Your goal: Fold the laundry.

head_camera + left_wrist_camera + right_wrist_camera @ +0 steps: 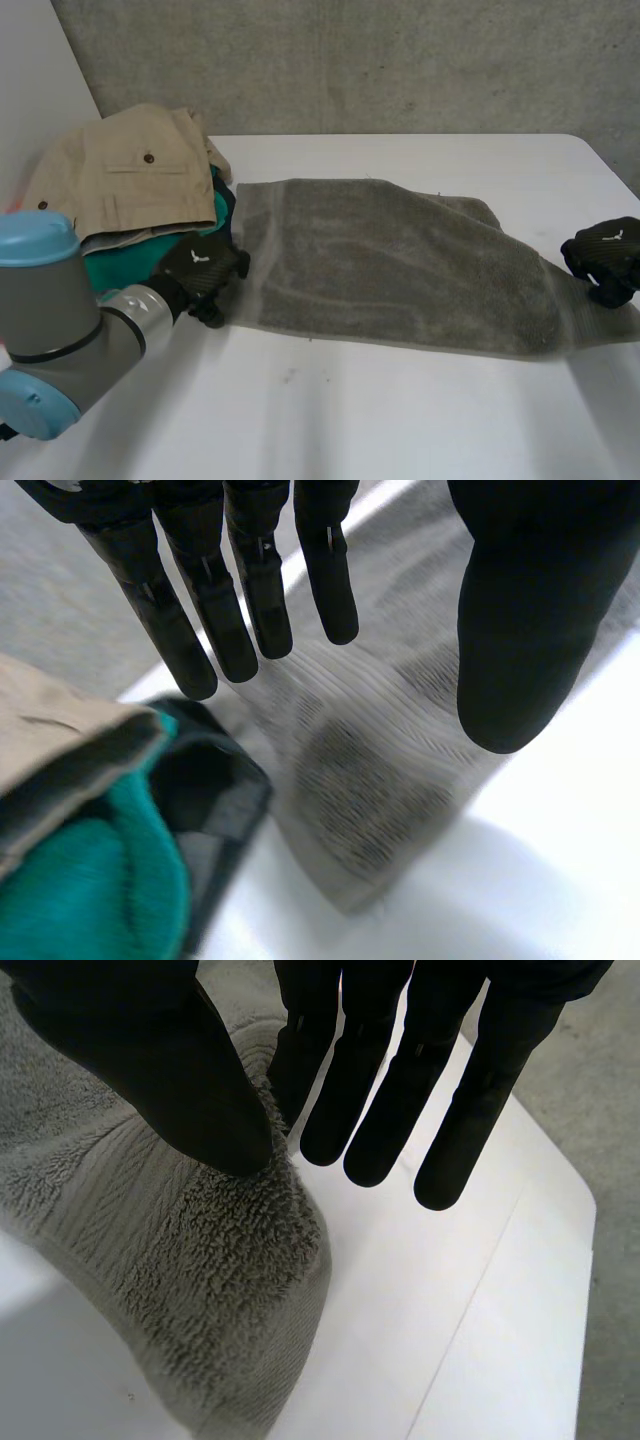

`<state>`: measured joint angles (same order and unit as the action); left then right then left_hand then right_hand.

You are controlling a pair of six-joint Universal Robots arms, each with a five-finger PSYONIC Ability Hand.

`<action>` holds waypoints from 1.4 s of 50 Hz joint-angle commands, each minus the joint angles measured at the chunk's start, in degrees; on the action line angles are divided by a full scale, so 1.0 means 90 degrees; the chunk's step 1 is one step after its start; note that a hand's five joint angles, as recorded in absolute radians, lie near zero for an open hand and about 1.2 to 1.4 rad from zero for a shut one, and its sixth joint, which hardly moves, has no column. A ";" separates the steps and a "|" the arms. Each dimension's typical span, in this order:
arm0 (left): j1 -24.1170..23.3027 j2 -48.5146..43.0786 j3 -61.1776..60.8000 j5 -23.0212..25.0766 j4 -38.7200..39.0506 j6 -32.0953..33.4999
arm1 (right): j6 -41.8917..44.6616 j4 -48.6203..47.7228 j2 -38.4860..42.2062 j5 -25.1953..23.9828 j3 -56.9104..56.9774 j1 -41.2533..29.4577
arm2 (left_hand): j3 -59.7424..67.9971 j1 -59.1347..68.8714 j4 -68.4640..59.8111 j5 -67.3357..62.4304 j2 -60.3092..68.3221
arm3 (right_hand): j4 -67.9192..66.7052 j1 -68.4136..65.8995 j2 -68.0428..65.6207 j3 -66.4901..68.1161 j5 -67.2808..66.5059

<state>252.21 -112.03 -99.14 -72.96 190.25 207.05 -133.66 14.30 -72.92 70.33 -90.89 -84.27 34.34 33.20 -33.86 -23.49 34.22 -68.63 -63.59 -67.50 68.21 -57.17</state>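
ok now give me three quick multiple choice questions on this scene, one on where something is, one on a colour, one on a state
1. The clothes pile lies
a) at the end of the towel by the left robot hand
b) on its middle
c) at its other end

2. The top garment of the pile is
a) teal
b) white
c) tan

3. The left robot hand's fingers are
a) curled round the pile
b) straight, over the towel's corner
c) flat under the towel

Answers:
1 a, the head view shows the pile next to that hand.
2 c, tan cloth with buttons lies on top.
3 b, the left wrist view shows them straight, holding nothing.
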 commanded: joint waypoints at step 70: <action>-0.0016 -0.2474 0.2149 0.0294 0.0931 0.0960 | 0.0008 -0.0495 0.0954 0.0027 -0.0086 -0.0022 | 0.2291 0.2417 -0.2344 -0.2385 0.2304 | -0.1263 -0.1823 -0.1388 0.1310 -0.1426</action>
<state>252.06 -133.61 -79.81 -70.22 198.84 215.63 -133.59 9.83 -65.13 70.58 -91.68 -84.43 48.33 48.21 -48.28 -36.57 48.21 -68.64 -63.59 -67.50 68.21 -57.16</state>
